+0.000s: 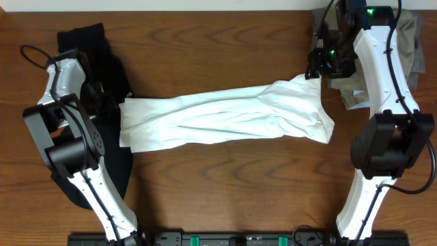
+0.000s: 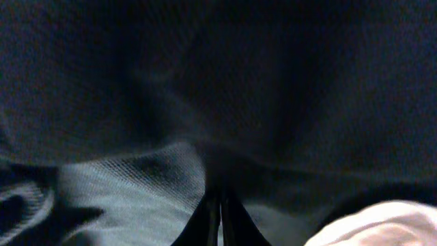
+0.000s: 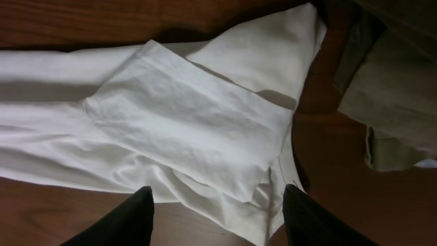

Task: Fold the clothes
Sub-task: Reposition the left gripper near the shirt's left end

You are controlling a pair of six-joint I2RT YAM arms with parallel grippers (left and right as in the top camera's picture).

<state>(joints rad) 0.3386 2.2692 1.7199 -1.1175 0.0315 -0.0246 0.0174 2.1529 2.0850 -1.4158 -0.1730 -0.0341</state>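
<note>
A white garment (image 1: pixel 225 116) lies stretched across the middle of the table, bunched into a long band. My right gripper (image 1: pixel 315 65) is open and empty above its right end; the right wrist view shows the white cloth (image 3: pixel 184 116) between and beyond the spread fingers (image 3: pixel 217 195). A black garment (image 1: pixel 102 61) lies at the left, partly under the white one's left end. My left gripper (image 1: pixel 108 101) is down on it. In the left wrist view its fingers (image 2: pixel 220 198) are shut, tips against dark fabric (image 2: pixel 273 82). I cannot tell whether cloth is pinched.
A khaki-grey garment (image 1: pixel 410 41) lies crumpled at the far right corner, behind the right arm, and it also shows in the right wrist view (image 3: pixel 396 89). A black cable (image 1: pixel 31 51) loops at the far left. The table's front edge holds the arm bases.
</note>
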